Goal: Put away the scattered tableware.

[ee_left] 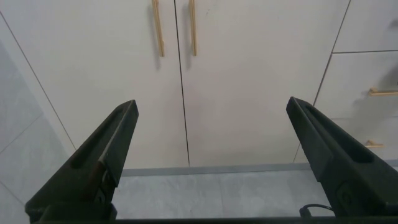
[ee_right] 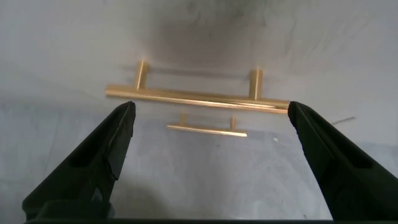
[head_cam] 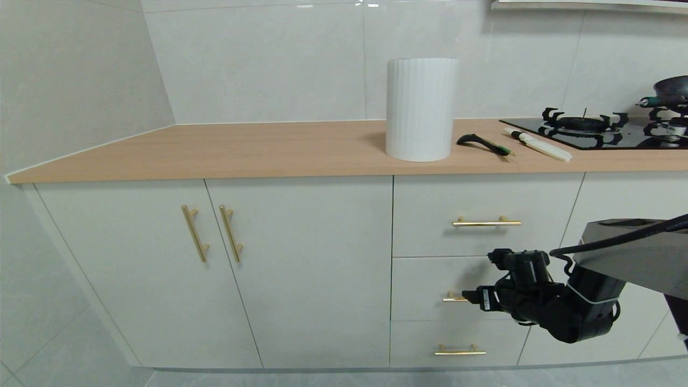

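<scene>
The right gripper (head_cam: 468,296), fingers spread, points at the middle drawer handle (ee_right: 198,98); the left gripper (ee_left: 211,112), likewise spread, faces the cabinet doors (ee_left: 255,81).

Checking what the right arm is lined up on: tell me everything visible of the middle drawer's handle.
The middle drawer's handle is a slim, shiny gold bar, metal by its look, lying level on two short posts fixed to the pale drawer front. The right pincer sits open just before it, not closed on it.

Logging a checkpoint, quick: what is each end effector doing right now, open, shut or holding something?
Left end effector: open, empty, facing the cabinet doors.
Right end effector: open, empty, facing a drawer handle.
</scene>
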You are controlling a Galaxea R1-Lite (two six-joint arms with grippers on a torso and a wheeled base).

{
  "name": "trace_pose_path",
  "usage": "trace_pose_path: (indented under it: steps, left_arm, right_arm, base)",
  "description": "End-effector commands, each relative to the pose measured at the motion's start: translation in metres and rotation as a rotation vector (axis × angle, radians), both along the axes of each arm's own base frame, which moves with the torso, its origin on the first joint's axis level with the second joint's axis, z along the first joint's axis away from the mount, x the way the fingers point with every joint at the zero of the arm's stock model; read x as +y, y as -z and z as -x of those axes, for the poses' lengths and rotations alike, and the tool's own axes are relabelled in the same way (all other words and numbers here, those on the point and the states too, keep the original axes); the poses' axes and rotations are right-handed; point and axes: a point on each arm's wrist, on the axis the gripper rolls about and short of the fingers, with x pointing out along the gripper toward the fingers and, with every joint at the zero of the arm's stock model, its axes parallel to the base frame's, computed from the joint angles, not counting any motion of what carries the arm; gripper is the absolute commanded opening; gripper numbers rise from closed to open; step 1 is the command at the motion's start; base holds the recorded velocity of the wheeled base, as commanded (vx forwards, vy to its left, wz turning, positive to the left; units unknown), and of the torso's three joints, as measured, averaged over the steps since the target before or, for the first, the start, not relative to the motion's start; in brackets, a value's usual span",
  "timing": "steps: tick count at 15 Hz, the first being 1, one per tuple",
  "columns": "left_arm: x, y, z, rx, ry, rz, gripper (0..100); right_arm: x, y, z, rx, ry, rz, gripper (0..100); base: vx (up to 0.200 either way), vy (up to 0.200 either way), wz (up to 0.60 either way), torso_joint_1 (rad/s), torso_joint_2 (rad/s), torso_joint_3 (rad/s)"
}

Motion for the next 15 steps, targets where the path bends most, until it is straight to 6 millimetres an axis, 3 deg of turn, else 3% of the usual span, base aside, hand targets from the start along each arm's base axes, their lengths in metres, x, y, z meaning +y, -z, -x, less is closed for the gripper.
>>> trace_pose_path:
  steps: [1, 7, 15]
  left_arm:
    - [0.000, 0.000, 0.000, 0.001, 0.000, 0.000, 100]
    - [0.000, 0.000, 0.000, 0.001, 0.000, 0.000, 100]
    - [0.000, 0.000, 0.000, 0.001, 0.000, 0.000, 100]
  right_arm:
    - [-0.003, 0.010, -0.005, 0.007, 0.024, 0.011, 100]
    - [-0.005, 0.018, -0.015, -0.004, 0.056, 0.027, 100]
    - [-0.007, 0.026, -0.013, 0.037, 0.058, 0.043, 100]
  base:
    - [0.000, 0.000, 0.00, 0.000, 0.00, 0.000]
    - [0.000, 0.000, 0.00, 0.000, 0.00, 0.000]
    - [0.000, 0.000, 0.00, 0.000, 0.00, 0.000]
